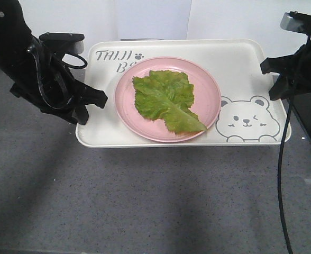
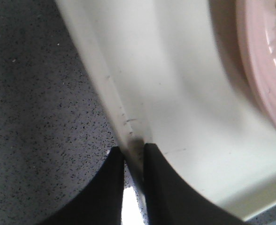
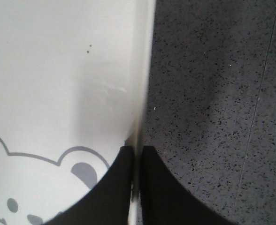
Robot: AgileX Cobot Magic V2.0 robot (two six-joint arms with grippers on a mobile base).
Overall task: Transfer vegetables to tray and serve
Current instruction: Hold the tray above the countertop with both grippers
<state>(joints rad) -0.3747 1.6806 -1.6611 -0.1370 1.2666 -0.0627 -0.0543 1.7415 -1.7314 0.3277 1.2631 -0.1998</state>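
Observation:
The green lettuce leaf, the vegetables (image 1: 167, 100), lies on a round pink plate (image 1: 208, 84) that stands on the cream tray (image 1: 235, 63). My left gripper (image 1: 89, 108) is shut on the tray's left rim (image 2: 128, 126), one finger inside and one outside. At the other side, my right gripper (image 1: 276, 84) is shut on the tray's right rim (image 3: 140, 117) beside the bear drawing (image 3: 44, 187). A sliver of the plate (image 2: 264, 70) shows in the left wrist view.
Dark speckled grey tabletop (image 1: 145, 201) spreads in front of and beside the tray. A black cable (image 1: 282, 174) hangs down from the right arm. A white wall stands behind the tray.

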